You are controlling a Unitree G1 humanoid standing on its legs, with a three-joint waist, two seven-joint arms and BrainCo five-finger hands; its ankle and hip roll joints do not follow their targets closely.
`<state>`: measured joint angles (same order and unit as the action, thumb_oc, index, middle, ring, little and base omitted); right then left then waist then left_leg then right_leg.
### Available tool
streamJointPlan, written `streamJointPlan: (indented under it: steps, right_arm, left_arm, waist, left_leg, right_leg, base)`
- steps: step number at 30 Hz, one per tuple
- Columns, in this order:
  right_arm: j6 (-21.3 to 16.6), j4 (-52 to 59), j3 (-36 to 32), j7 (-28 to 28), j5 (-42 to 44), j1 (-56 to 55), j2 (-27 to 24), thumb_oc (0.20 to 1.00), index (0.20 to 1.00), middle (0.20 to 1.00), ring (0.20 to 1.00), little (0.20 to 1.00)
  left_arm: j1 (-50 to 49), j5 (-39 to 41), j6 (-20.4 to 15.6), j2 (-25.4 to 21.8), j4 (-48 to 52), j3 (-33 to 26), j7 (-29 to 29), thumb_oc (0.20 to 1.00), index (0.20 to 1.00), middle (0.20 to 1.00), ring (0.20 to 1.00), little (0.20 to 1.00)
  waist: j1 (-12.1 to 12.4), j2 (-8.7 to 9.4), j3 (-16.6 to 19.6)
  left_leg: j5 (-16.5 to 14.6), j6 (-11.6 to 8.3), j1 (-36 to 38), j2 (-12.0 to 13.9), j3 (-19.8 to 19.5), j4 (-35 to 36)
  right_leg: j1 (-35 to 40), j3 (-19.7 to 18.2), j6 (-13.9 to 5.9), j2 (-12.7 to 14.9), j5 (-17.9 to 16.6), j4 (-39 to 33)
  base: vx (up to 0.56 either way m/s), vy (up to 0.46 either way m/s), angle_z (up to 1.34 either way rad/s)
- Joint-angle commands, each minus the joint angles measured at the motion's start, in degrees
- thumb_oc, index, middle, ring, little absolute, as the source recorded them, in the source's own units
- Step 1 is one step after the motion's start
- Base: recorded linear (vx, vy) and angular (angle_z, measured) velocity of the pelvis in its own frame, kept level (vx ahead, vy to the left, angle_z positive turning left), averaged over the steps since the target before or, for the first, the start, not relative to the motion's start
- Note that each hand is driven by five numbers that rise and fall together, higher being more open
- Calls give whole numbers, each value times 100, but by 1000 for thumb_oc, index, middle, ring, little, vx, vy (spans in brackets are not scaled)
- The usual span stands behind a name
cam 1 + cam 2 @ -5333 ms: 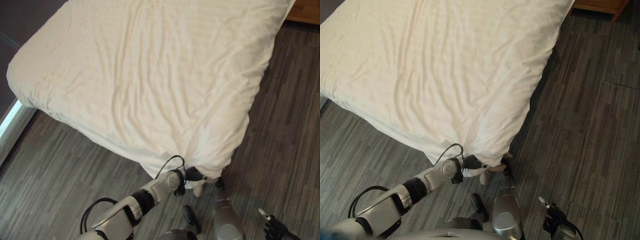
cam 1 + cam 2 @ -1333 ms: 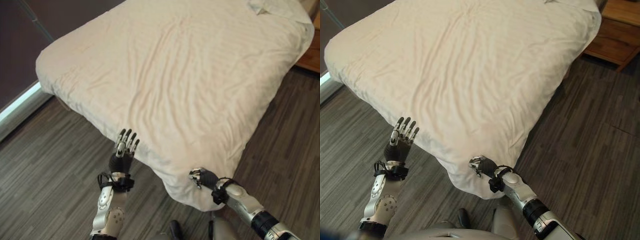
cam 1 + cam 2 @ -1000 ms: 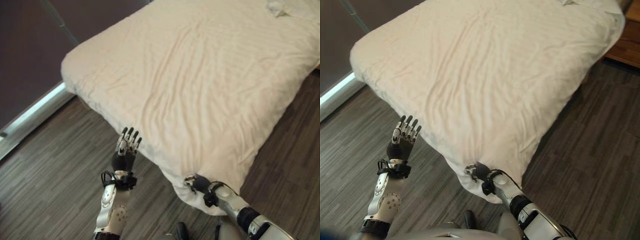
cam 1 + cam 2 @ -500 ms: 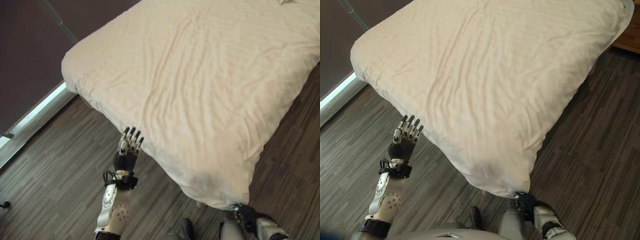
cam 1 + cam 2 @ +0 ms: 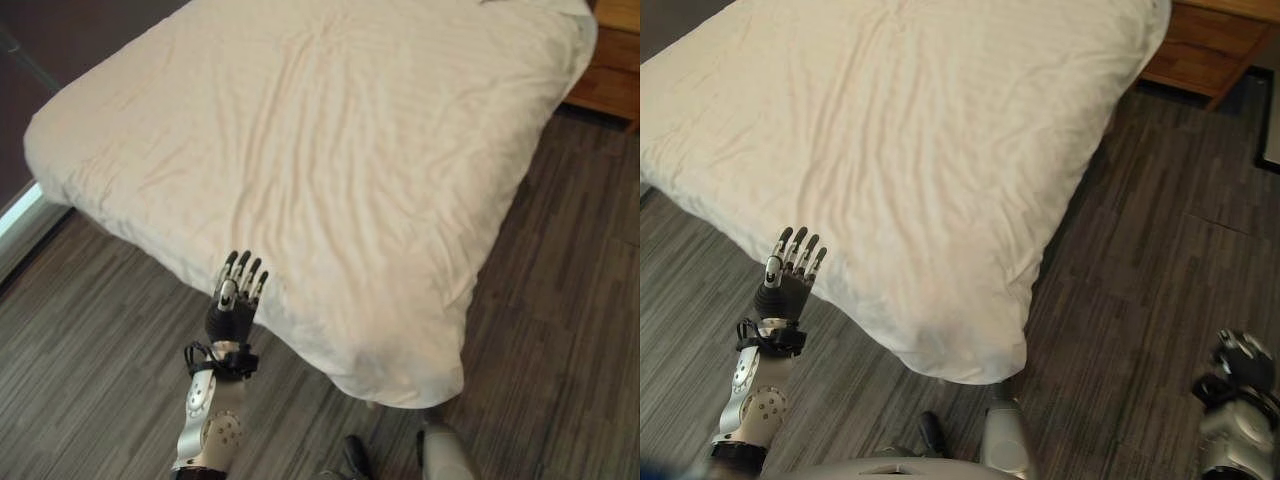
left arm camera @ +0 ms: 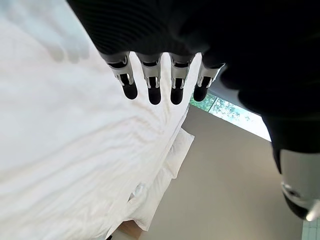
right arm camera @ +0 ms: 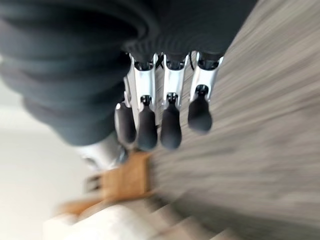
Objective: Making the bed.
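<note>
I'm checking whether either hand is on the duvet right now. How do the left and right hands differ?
The left hand is raised with straight fingers by the white duvet edge; the right hand is off over the wood floor, well clear of the bed. The right hand's fingers look relaxed. Both hold nothing.

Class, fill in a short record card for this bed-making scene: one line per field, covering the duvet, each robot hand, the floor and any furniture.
duvet: white duvet, spread over the bed, lightly wrinkled, near corner hanging over the edge
left hand: left hand raised beside the bed's near edge, fingers straight, holding nothing
right hand: right hand out over the floor, apart from the bed, fingers curled, empty
floor: grey wood-look floor
furniture: wooden nightstand at the far corner
</note>
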<state>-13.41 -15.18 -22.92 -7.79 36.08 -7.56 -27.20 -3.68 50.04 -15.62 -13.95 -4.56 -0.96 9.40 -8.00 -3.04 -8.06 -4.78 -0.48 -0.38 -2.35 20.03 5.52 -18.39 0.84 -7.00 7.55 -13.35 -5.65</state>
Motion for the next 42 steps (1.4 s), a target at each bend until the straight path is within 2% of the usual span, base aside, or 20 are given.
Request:
streamJointPlan:
  steps: [1,4,9,13,16,17,18,19,20,22,23,26,27,30,32,33,34,35,40,42]
  right_arm:
    - [-687,-345,108,-78,-488,571,-115,1000,1000,1000,1000,1000]
    - [-791,1356,823,296,-951,607,339,1000,1000,1000,1000,1000]
    - [-572,1641,1668,744,-1276,230,509,1000,1000,1000,1000,1000]
    - [-511,1453,1554,697,-1608,-238,519,1000,1000,1000,1000,1000]
    - [-611,1497,1466,495,-1703,-193,630,1000,1000,1000,1000,1000]
    - [-617,1524,1456,436,-1794,-143,610,1000,1000,1000,1000,1000]
    - [-614,1526,1498,361,-1892,-42,567,1000,1000,1000,1000,1000]
    - [-613,1525,1498,358,-1895,-32,570,1000,1000,1000,1000,1000]
    - [-568,1512,1625,305,-1893,101,569,1000,1000,1000,1000,1000]
    - [-554,1438,1724,313,-1822,148,626,1000,1000,1000,1000,1000]
    - [-536,1381,1854,307,-1834,225,664,1000,1000,1000,1000,1000]
    - [-450,1432,2147,444,-1927,305,703,1000,1000,1000,1000,1000]
    - [-458,1515,2220,495,-1851,281,742,1000,1000,1000,1000,1000]
    - [-455,1578,2291,620,-1691,124,695,1000,1000,1000,1000,1000]
    - [-438,1585,2256,767,-1600,-33,523,1000,1000,1000,1000,1000]
    - [-425,1470,2406,820,-1544,126,337,1000,1000,1000,1000,1000]
    - [-429,1462,2405,822,-1541,136,332,1000,1000,1000,1000,1000]
    - [-357,1224,2496,880,-1227,329,350,1000,1000,1000,1000,1000]
    - [-328,1170,2248,1026,-711,108,616,1000,1000,1000,1000,1000]
    - [-327,1212,2136,947,-781,40,644,1000,1000,1000,1000,1000]
  left_arm:
    - [220,-416,-326,-214,-1,-104,21,1000,1000,1000,1000,1000]
    - [169,-574,-259,-168,-3,112,56,1000,1000,1000,1000,1000]
    - [12,-819,-235,-175,-22,323,105,1000,1000,1000,1000,1000]
    - [256,-1208,-287,-297,-50,513,113,1000,1000,1000,1000,1000]
    - [922,-1513,-408,-707,-29,816,-60,1000,1000,1000,1000,1000]
    - [1068,-1537,-426,-800,-50,894,-104,1000,1000,1000,1000,1000]
    - [1187,-1543,-418,-894,-53,960,-109,1000,1000,1000,1000,1000]
    - [1198,-1543,-419,-896,-58,958,-109,1000,1000,1000,1000,1000]
    - [1119,-1553,-327,-923,14,962,-53,1000,1000,1000,1000,1000]
    - [1038,-1460,-283,-887,43,972,12,1000,1000,1000,1000,1000]
    - [956,-1307,-254,-841,80,929,62,1000,1000,1000,1000,1000]
    - [572,-880,-108,-544,62,991,267,1000,1000,1000,1000,1000]
    - [509,-725,-69,-481,40,1060,300,1000,1000,1000,1000,1000]
    - [526,-708,-30,-461,-23,1184,363,1000,1000,1000,1000,1000]
    - [515,-807,-5,-425,-66,1263,404,1000,1000,1000,1000,1000]
    - [546,-880,-32,-407,-7,1304,373,1000,1000,1000,1000,1000]
    - [552,-881,-32,-404,-9,1302,372,1000,1000,1000,1000,1000]
    - [465,-938,-49,-473,91,1235,376,1000,1000,1000,1000,1000]
    - [-22,-596,97,-404,241,882,493,1000,1000,1000,1000,1000]
    - [24,-626,115,-394,164,953,480,1000,1000,1000,1000,1000]
  waist:
    - [114,-63,85]
    - [147,20,189]
    - [170,86,326]
    - [5,87,307]
    - [-322,140,-2]
    - [-344,126,-51]
    - [-281,68,-93]
    - [-273,75,-85]
    - [-9,-21,-47]
    - [58,12,-8]
    - [163,28,31]
    - [436,266,274]
    - [489,332,273]
    - [507,402,235]
    - [580,507,31]
    - [880,567,-205]
    - [859,549,-188]
    - [972,675,-226]
    - [819,628,125]
    - [745,525,201]
  left_leg:
    - [523,-122,-450,35,-587,-52]
    - [509,-98,-273,53,-650,-52]
    - [467,-56,21,29,-737,-52]
    - [450,-42,79,3,-737,-52]
    - [547,12,-234,78,-393,-52]
    - [603,38,-362,153,-318,-52]
    - [685,59,-489,273,-169,-52]
    - [702,56,-512,272,-158,-52]
    - [751,77,-534,444,291,-52]
    - [657,43,-424,455,455,-52]
    - [700,90,-402,531,807,-52]
    - [846,113,-584,565,1450,-52]
    - [1014,-11,-720,654,1509,-68]
    - [1387,-245,-922,814,1530,-121]
    - [1623,-526,-1251,1011,1198,-590]
    - [1519,-591,-1564,743,-597,-1372]
    - [1520,-591,-1612,754,-624,-1398]
    - [971,-506,-1496,498,-1760,-1999]
    - [356,-214,-718,407,-1802,-1582]
    - [395,-153,-462,308,-1710,-1047]
  right_leg:
    - [722,-46,-204,-239,387,65]
    - [925,-66,-163,-261,438,65]
    - [1228,-43,-109,-252,553,146]
    - [1209,-68,-130,-217,577,293]
    - [442,-587,-412,-324,181,644]
    - [231,-646,-442,-372,281,890]
    - [129,-347,-368,-350,596,1253]
    - [89,-358,-361,-351,594,1279]
    - [373,676,-110,3,1247,1933]
    - [662,960,-142,190,1562,2163]
    - [901,1370,-124,371,1687,2639]
    - [1808,1635,-258,326,1705,2182]
    - [1920,1601,-207,118,1903,1456]
    - [2024,1333,-39,-180,1929,825]
    - [2215,1386,64,-333,1890,477]
    - [1991,1174,154,-271,1731,570]
    - [1968,1196,159,-288,1719,566]
    - [1829,838,135,-160,1569,618]
    - [1761,475,183,-306,1467,578]
    - [1744,494,185,-383,1440,554]
  base:
    - [1,-37,-6]
    - [4,-29,4]
    - [14,1,15]
    - [-68,38,12]
    - [-330,18,-21]
    - [-377,12,-82]
    - [-250,14,-87]
    - [-270,105,-110]
    - [-119,95,-104]
    - [-73,78,-143]
    - [-120,6,-153]
    - [-278,-169,-136]
    - [-281,-285,-100]
    - [-188,-304,-136]
    - [-341,-401,-48]
    - [-321,-140,-2]
    - [-391,-136,-56]
    - [-129,-70,-112]
    - [-16,-25,-93]
    - [-49,106,14]
